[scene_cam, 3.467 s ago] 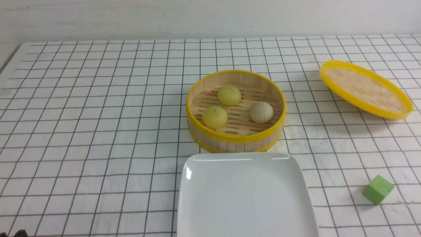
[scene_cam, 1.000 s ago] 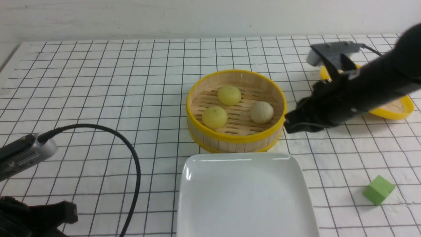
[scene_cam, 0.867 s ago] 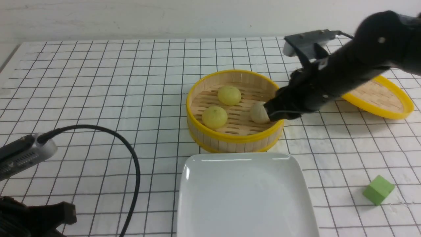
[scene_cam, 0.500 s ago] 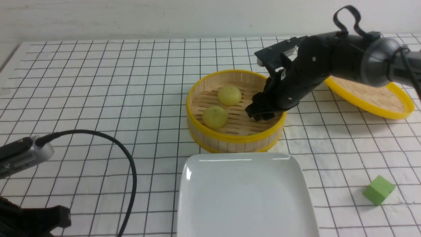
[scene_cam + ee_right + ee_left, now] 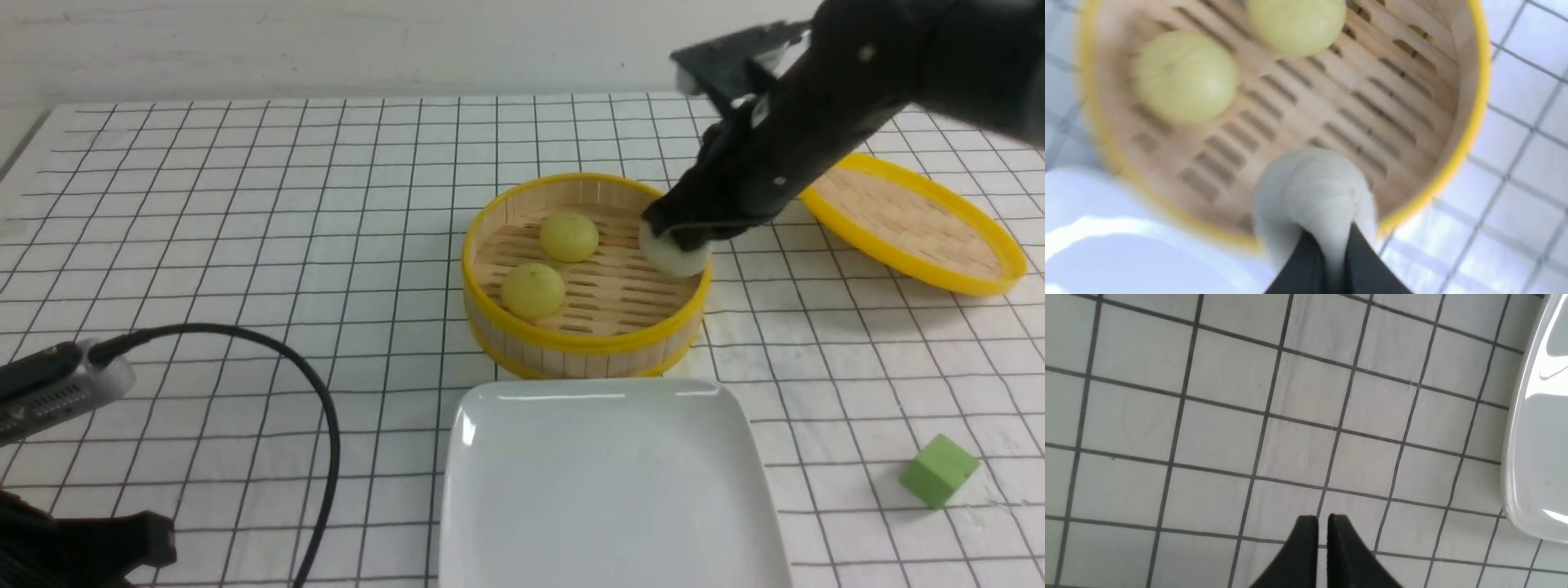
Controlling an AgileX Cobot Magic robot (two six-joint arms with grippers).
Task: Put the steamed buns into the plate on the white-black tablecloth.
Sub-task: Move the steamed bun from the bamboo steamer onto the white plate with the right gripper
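Progress is slim: my right fingers (image 5: 1298,269) clench the white bun (image 5: 678,257), raised over the steamer (image 5: 571,343) rim. Both yellow buns (image 5: 569,237) sit inside; the plate (image 5: 612,490) holds none. My left fingers (image 5: 1302,547) hover nearly together, empty, over the tablecloth (image 5: 1208,416).

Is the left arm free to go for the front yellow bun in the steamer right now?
Probably yes: the front yellow bun lies uncovered, and the right gripper holds the white bun over the right rim of the steamer, clear of it.
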